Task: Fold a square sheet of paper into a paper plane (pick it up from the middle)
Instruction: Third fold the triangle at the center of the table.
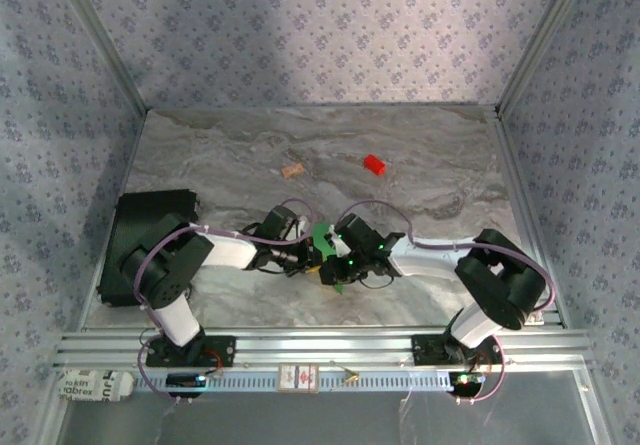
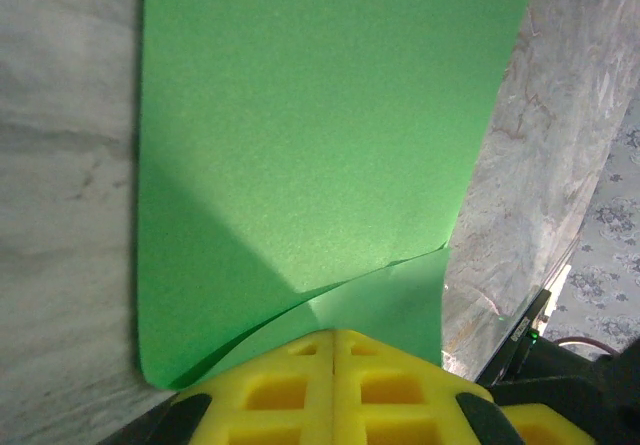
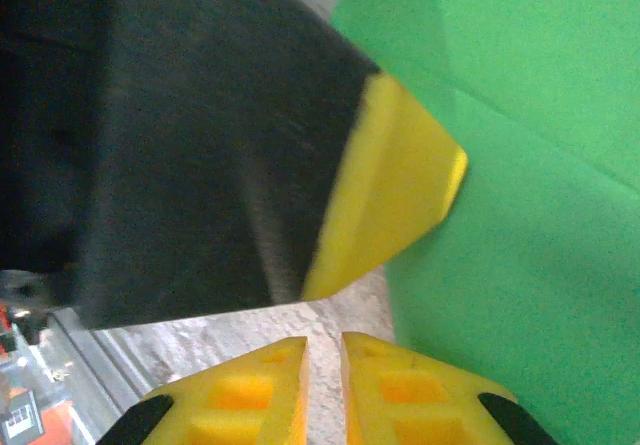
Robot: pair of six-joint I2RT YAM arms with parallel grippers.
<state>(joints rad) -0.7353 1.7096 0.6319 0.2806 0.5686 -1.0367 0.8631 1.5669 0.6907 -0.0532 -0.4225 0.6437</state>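
Reaching inward from both sides, I have my two arms folded low over the grey marbled bench (image 1: 440, 205), elbows out and wrists turned toward each other, so that my left pincer (image 1: 306, 255) and my right pincer (image 1: 340, 266) meet just in front of my bases, near the middle. The square sheet of thin bright green paper (image 1: 322, 237) sits between them, touching both. From the left wrist, my left pincer (image 2: 333, 340) has its yellow fingers pressed flat together with no gap, and the near edge of the paper (image 2: 320, 135) runs in under their tips; a lighter flap is folded over there, and the rest of the sheet stretches away against the bench, so I seem to be pinching it by that edge. From the right wrist, my right pincer (image 3: 322, 350) is closed down to a thin slit with bare bench showing through it and nothing between the fingers; the paper (image 3: 540, 165) lies just to its right, and a yellow fingertip (image 3: 390, 185) of my other arm rests on the sheet's edge. Well apart, toward the far wall, lie a small red block (image 1: 374, 164) and a tiny tan cork-like piece (image 1: 292, 171).
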